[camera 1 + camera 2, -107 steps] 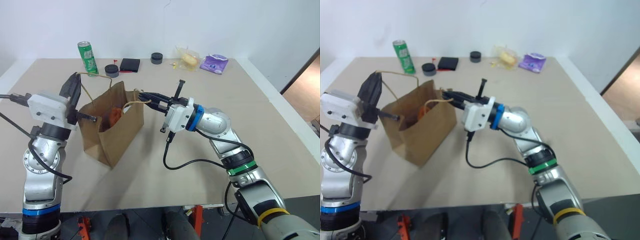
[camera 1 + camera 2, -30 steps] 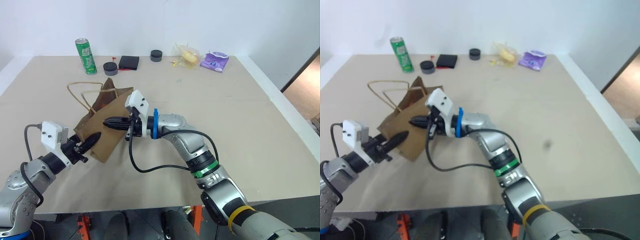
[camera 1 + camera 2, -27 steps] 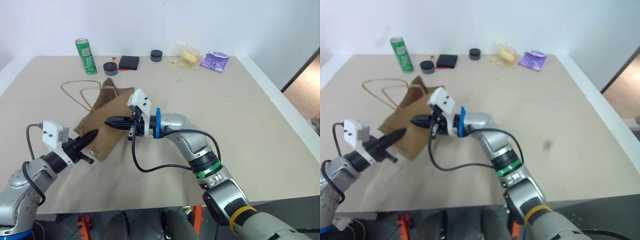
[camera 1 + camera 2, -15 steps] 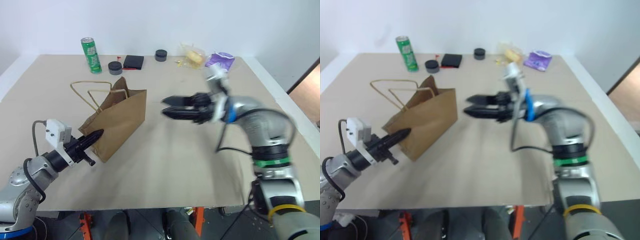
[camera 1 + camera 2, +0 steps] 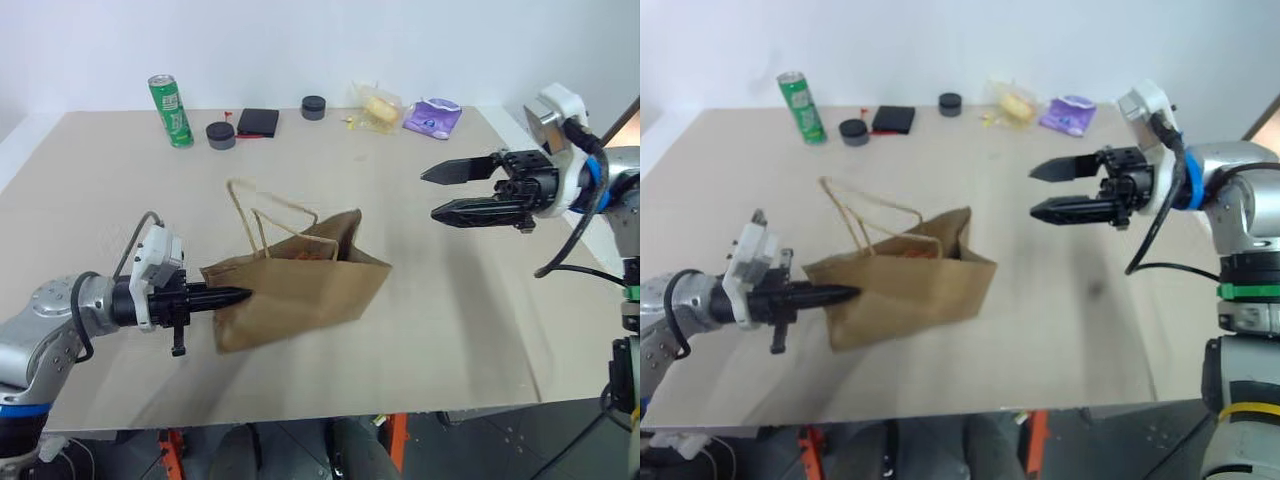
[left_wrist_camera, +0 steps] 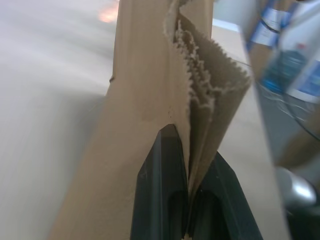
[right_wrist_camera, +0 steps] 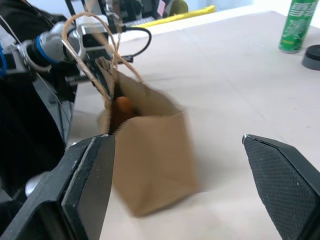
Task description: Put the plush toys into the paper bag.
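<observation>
- Paper bag (image 5: 300,285) sat mid-table, its left rim pinched by your left gripper (image 5: 238,295), an orange-brown toy (image 7: 122,107) showing inside.
- Your right gripper (image 5: 436,193) had let go, spread empty and swung well right, so the bagging looked finished.

The paper bag (image 5: 300,288) was matt brown kraft paper with a sawtooth-cut rim and beige twine handles (image 5: 262,222). The counter (image 5: 420,300) had a smooth, matt beige surface. Both pincers had matt black plastic fingers; the right pincer (image 5: 436,193) showed finely textured pads (image 7: 285,192). A green can (image 5: 169,108) looked glossy metal, and a purple packet (image 5: 432,116) shiny plastic.
</observation>
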Robot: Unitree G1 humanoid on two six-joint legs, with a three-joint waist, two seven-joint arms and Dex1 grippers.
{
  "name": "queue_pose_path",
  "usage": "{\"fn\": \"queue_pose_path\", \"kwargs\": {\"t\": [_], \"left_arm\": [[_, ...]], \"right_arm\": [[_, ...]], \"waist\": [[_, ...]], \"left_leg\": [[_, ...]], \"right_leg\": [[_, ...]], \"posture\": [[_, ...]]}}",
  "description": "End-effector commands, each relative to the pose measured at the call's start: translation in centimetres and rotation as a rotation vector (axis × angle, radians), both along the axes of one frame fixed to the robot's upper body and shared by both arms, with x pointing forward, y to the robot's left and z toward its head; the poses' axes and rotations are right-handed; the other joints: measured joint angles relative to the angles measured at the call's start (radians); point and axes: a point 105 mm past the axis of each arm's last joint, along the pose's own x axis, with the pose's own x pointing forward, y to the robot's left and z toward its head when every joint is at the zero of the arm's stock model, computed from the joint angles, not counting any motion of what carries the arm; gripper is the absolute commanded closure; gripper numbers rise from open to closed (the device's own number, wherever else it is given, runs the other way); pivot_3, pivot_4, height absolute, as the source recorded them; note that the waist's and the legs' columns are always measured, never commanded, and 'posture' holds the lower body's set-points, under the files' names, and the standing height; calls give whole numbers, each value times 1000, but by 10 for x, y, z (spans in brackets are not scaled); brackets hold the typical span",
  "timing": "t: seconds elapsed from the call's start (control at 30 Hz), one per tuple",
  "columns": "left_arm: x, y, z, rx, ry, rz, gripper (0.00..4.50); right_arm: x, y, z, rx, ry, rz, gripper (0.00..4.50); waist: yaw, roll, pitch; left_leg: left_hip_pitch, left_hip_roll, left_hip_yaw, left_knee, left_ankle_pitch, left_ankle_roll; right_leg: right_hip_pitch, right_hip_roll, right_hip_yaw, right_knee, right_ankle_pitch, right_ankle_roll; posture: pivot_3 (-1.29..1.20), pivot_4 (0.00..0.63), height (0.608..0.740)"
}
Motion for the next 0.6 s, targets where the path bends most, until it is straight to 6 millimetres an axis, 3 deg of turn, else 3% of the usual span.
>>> {"fn": "queue_pose_path", "kwargs": {"t": [0.03,0.23,0.27,0.33,0.47,0.57,0.6], "left_arm": [[0,0,3,18,-1,-49,4500],[3,-3,-4,53,25,-89,4500],[3,-3,-4,56,19,-86,4058],[6,-2,-5,58,13,-77,3629],[5,-1,-1,48,-4,-62,1750],[1,0,13,8,-5,-39,321],[-1,2,19,-8,-8,-23,71]], "right_arm": [[-25,3,14,-26,-56,108,86],[-39,7,7,-67,-43,160,86],[-39,9,7,-66,-46,166,0],[-39,11,8,-63,-49,176,0],[-36,12,7,-51,-49,177,0],[-34,12,6,-36,-39,173,0],[-33,12,6,-28,-33,167,0]], "waist": [[3,0,0],[4,0,0],[4,0,0],[4,0,0],[5,0,0],[5,0,0],[4,0,0]], "left_leg": [[0,0,0,0,0,0],[0,0,0,1,-2,1],[0,0,0,1,-2,1],[1,0,0,1,-2,2],[0,0,0,2,-2,2],[0,0,0,3,-2,2],[0,0,0,3,-2,2]], "right_leg": [[0,0,0,0,0,0],[0,0,0,0,-1,1],[0,0,0,0,0,2],[1,0,0,0,-1,1],[1,0,0,1,-1,1],[1,0,0,1,-1,1],[1,0,0,1,-1,2]], "posture": [[0,150,740],[0,150,740],[0,150,740],[0,150,740],[0,150,740],[0,150,740],[0,150,740]]}}
